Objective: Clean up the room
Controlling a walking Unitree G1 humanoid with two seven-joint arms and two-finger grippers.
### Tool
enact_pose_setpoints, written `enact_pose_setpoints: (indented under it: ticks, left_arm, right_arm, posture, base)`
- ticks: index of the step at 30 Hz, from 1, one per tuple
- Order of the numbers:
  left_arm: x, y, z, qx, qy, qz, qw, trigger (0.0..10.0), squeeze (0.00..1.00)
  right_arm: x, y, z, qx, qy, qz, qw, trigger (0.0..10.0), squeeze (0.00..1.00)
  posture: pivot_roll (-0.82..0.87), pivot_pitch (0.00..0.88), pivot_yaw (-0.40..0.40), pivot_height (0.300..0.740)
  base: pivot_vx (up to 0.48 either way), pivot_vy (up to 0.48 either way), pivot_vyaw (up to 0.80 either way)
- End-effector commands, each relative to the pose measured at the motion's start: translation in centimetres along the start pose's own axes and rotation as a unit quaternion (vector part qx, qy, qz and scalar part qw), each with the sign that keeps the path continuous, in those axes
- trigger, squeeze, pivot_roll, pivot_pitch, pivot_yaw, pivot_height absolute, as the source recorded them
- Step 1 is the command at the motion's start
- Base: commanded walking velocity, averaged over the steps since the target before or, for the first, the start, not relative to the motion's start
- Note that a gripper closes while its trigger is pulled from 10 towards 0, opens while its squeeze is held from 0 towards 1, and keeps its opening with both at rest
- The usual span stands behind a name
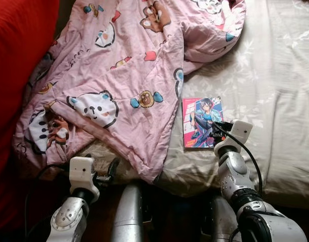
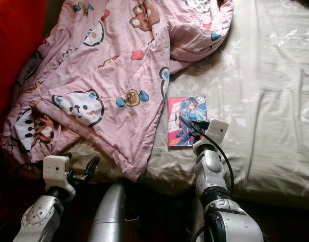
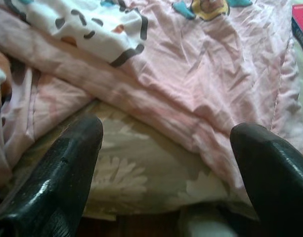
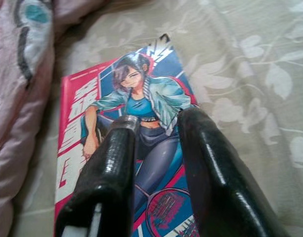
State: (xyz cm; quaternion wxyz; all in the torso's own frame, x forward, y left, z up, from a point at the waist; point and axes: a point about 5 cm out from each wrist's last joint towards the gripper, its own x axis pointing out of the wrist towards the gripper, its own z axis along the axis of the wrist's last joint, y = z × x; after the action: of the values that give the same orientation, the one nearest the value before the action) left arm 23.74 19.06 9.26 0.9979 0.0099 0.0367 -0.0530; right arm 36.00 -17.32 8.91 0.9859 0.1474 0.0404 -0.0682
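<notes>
My right tool (image 1: pixel 218 127), fingers a narrow gap apart, holds nothing | comic book (image 4: pixel 136 163) flat on bed (image 1: pixel 275 91) right under its tips | thin, stiff, slick cover (judging): pinch near edge | left tool (image 3: pixel 166 148) wide open, empty, before pink blanket (image 1: pixel 119 75)

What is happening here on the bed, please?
The robot stands at the bed's edge. Its right gripper is over a comic book lying flat on the floral sheet, fingers close together, not gripping it. The left gripper is open near the hem of the pink cartoon blanket.
</notes>
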Motion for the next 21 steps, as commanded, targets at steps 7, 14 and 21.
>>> enact_pose_setpoints:
  ticks: [7, 14, 21]
  left_arm:
    - [-1.2, 0.8, -0.4, 0.006, 0.024, 0.005, 1.0, 10.0, 0.0]
    - [-1.8, 1.1, -0.3, 0.013, 0.033, 0.004, 0.999, 10.0, 0.0]
    - [-2.2, 1.4, -0.1, 0.018, 0.039, 0.002, 0.999, 10.0, 0.0]
  right_arm:
    - [-0.6, -0.9, -1.5, 0.006, 0.03, -0.033, 0.999, 10.0, 0.25]
    - [-1.0, -1.5, -2.2, 0.011, 0.04, -0.05, 0.998, 10.0, 0.0]
    - [-1.6, -2.5, -3.1, 0.034, 0.051, -0.084, 0.995, 10.0, 0.0]
  posture:
    - [0.2, 0.409, 0.177, 0.621]
    - [0.21, 0.412, 0.191, 0.621]
    - [0.22, 0.415, 0.208, 0.621]
  base:
    - [0.0, 0.0, 0.0]
    - [0.0, 0.0, 0.0]
    - [0.0, 0.0, 0.0]
